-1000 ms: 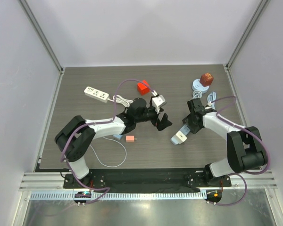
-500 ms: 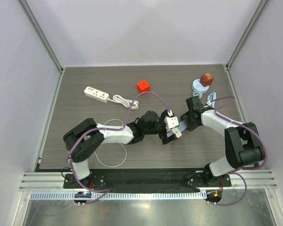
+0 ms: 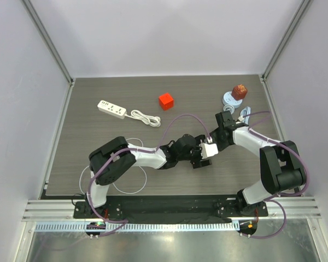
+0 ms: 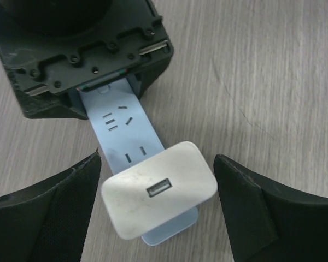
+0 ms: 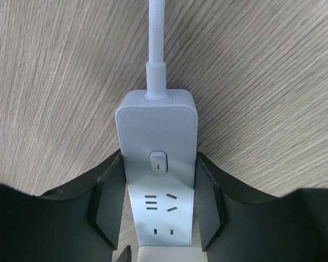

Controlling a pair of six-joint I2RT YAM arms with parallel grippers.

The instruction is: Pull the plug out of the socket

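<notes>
Although the plug [image 4: 180, 169] is seated in the socket [image 4: 120, 123], just right of centre on the table [image 4: 273, 71] in the top view, nothing grips it yet.

(a) left gripper [image 4: 157, 164]: jaws wide, one black finger [image 4: 49, 213] on each side of the plug. A strip of wood-grain table shows at both flanks, and nothing is held.

(b) plug: white, rounded-rectangular block of smooth hard plastic, with one small port [image 4: 158, 189] in its upper face. It is judged light, rigid and somewhat slippery. It is best taken across its two short sides, low on the body, and drawn straight away from the socket face.

(c) socket: pale blue, flat, elongated strip of matte plastic. Slotted outlets and a button [image 5: 158, 162] run along its top, and a pale cord [image 5: 156, 33] leaves the far end. It is judged light enough to lift with the plug unless restrained.

(d) right gripper [image 5: 159, 155]: closed on the socket, pads [image 5: 106, 202] pressed to its long edges. Prong friction is probably the main resistance.
</notes>
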